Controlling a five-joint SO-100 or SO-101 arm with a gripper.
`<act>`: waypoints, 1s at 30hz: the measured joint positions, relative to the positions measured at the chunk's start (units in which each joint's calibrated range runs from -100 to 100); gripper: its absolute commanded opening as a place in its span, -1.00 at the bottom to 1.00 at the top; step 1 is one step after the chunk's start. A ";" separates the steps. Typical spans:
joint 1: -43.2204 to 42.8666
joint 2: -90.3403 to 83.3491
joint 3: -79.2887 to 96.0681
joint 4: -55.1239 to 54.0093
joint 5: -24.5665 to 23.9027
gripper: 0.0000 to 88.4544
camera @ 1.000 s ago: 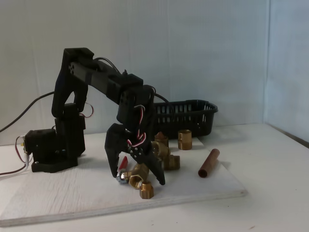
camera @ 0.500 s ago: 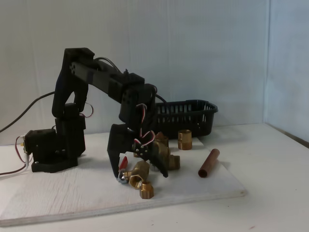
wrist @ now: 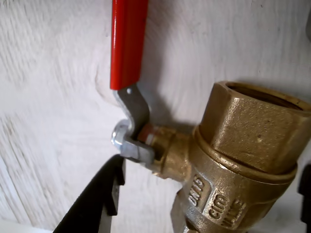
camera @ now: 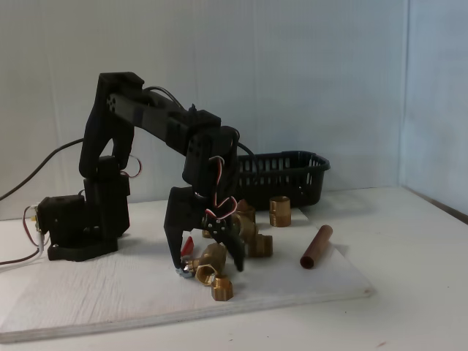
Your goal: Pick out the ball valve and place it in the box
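The ball valve (wrist: 243, 141) lies on the white board, brass body to the right and red lever handle (wrist: 127, 43) pointing up in the wrist view. My gripper (wrist: 209, 174) straddles it. One black finger (wrist: 97, 204) sits close under the stem nut and the other shows at the right edge, a thin gap from the body. In the fixed view the gripper (camera: 206, 263) points down over the ball valve (camera: 212, 256), jaws partly closed around it. The box (camera: 292, 172) stands behind, to the right of the arm.
Smaller brass fittings lie near the valve: one in front (camera: 221, 287), a cluster behind (camera: 256, 240), one upright (camera: 280, 210). A copper-brown pipe piece (camera: 316, 247) lies to the right. The arm's base (camera: 80, 223) stands at the left on the white board (camera: 110, 296).
The right-hand finger has swung inward toward the valve, narrowing the jaws around it. The arm has shifted slightly; the valve has stayed on the board.
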 measured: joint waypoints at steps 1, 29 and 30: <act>0.00 0.00 0.00 0.00 0.00 -0.29; 0.74 0.59 -4.81 -0.95 1.60 -0.29; 1.26 0.59 -4.81 -1.89 1.65 -0.29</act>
